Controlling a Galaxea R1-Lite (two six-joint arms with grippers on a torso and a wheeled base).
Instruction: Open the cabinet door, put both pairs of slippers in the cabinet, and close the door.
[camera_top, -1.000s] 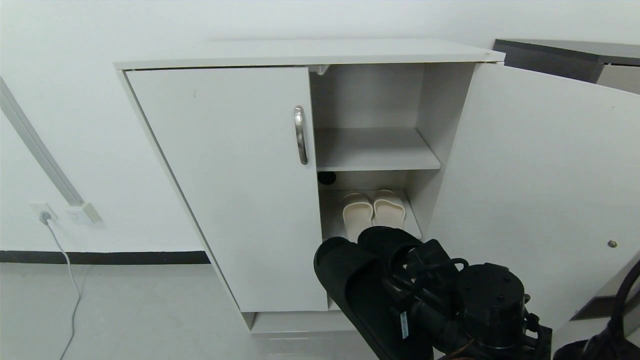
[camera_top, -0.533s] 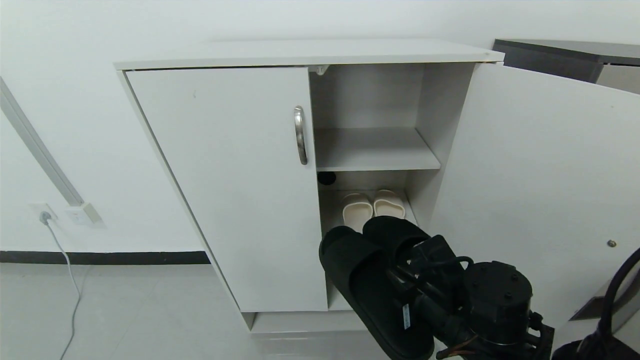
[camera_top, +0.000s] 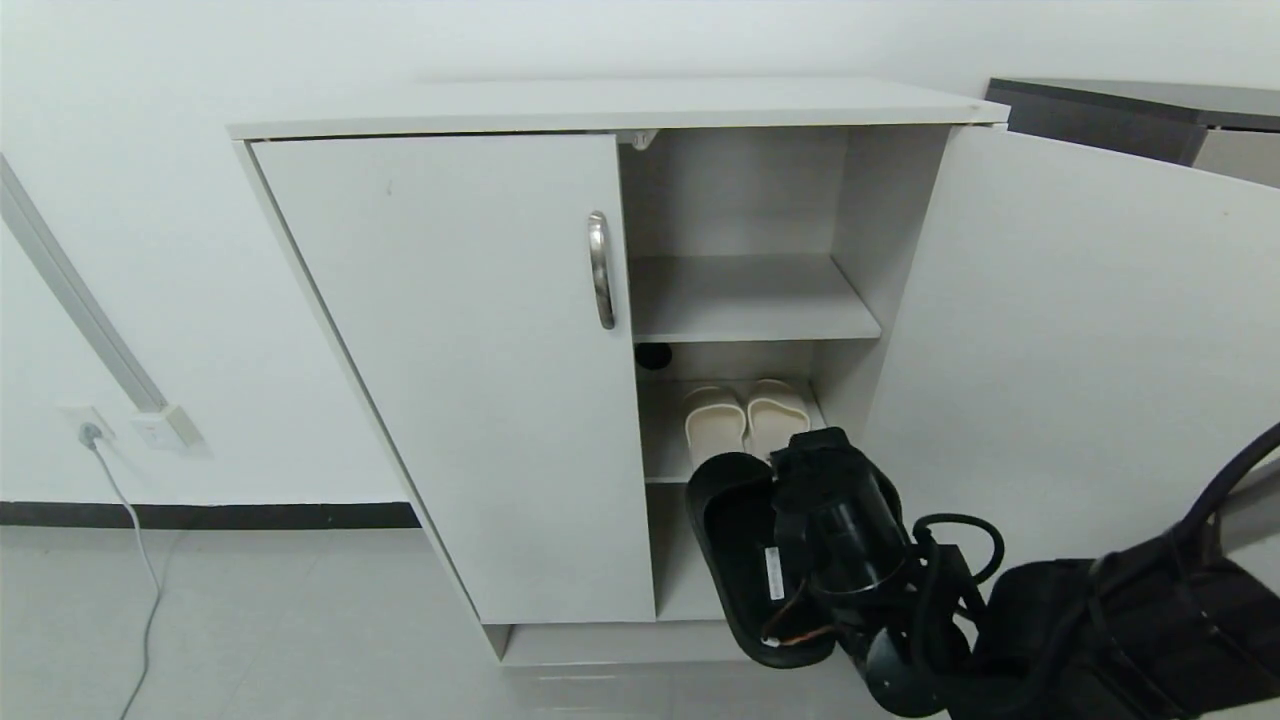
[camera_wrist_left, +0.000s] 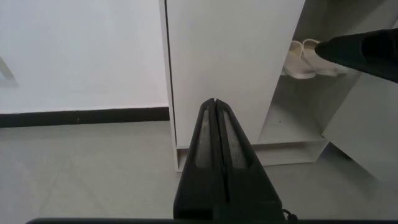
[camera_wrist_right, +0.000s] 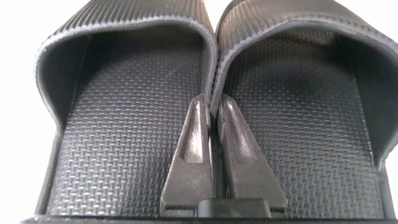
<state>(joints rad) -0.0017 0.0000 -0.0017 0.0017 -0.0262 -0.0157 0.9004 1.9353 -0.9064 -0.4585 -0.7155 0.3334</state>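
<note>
— Right gripper (camera_wrist_right: 213, 106): what is held in it?
— The black slippers (camera_top: 735, 540) are clamped in it. In the right wrist view its fingers are seen pressed together on the two inner side walls, where the pair meets.

— Where is that pair placed?
— In the head view it is held off the floor (camera_top: 250, 620), at 5 o'clock from the centre. It is in front of the lowest opening of the cabinet (camera_top: 600, 100), with the toes pointed at 12 o'clock. Whether the toes are past the front edge cannot be told.

— What is found around it?
— The cream slippers (camera_top: 746, 418) are set side by side on the lower shelf (camera_top: 662, 440), just at 12 o'clock of the black pair. The upper shelf (camera_top: 750, 300) is seen farther toward 12 o'clock. The right door (camera_top: 1080, 350) is swung open at 3 o'clock of the opening. The left door (camera_top: 450, 370), with its metal handle (camera_top: 600, 270), is shut at 9 o'clock.

— And the left gripper (camera_wrist_left: 214, 106)?
— Its fingers are pressed together with nothing between them. It is held above the floor, pointed at the shut door.
</note>
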